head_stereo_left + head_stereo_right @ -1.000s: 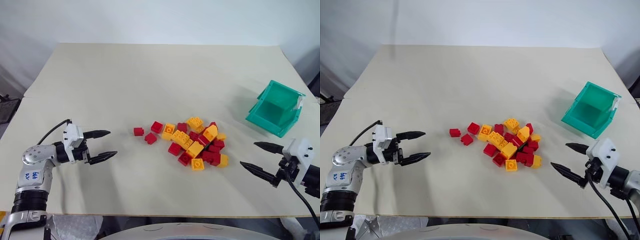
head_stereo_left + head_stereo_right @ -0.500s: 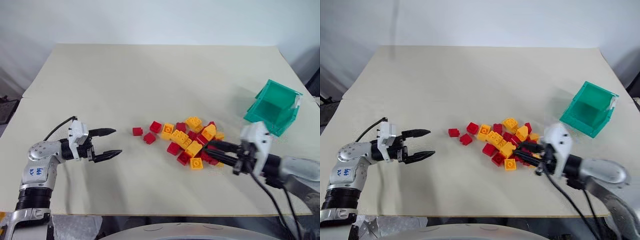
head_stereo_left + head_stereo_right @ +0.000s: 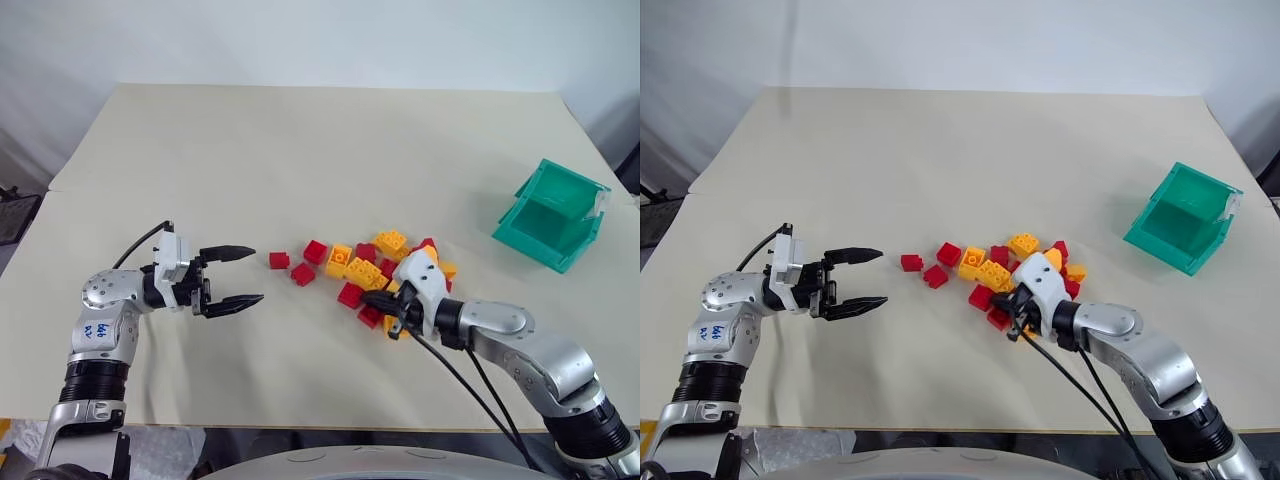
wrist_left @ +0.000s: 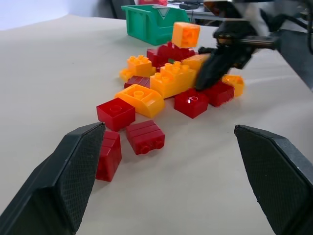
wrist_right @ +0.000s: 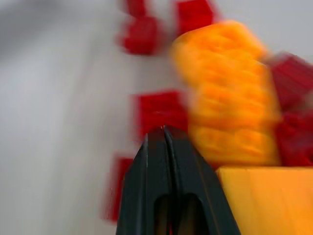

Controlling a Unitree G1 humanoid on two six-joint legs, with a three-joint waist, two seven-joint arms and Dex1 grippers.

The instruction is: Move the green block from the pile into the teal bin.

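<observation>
The pile (image 3: 385, 272) of red and yellow-orange bricks lies right of the table's middle. The green block is hidden among these bricks. My right gripper (image 3: 372, 299) is shut, its black tips pushed into the pile's near left side against a red brick (image 3: 350, 294) and the yellow bricks; its wrist view shows the fingers (image 5: 164, 161) pressed together with nothing between them. My left gripper (image 3: 258, 274) stands open just above the table, pointing at the pile from the left, a short way from it. The teal bin (image 3: 555, 215) stands at the right, its open front tilted up.
Three red bricks (image 3: 278, 261) (image 3: 302, 274) (image 3: 315, 252) lie loose between my left gripper and the pile. A cable trails from each wrist. The cream table (image 3: 300, 150) stretches wide behind the pile, and its front edge runs close under both arms.
My right gripper swung in from the table's right edge to the pile and shut. My left gripper moved a little right towards the pile and stayed open.
</observation>
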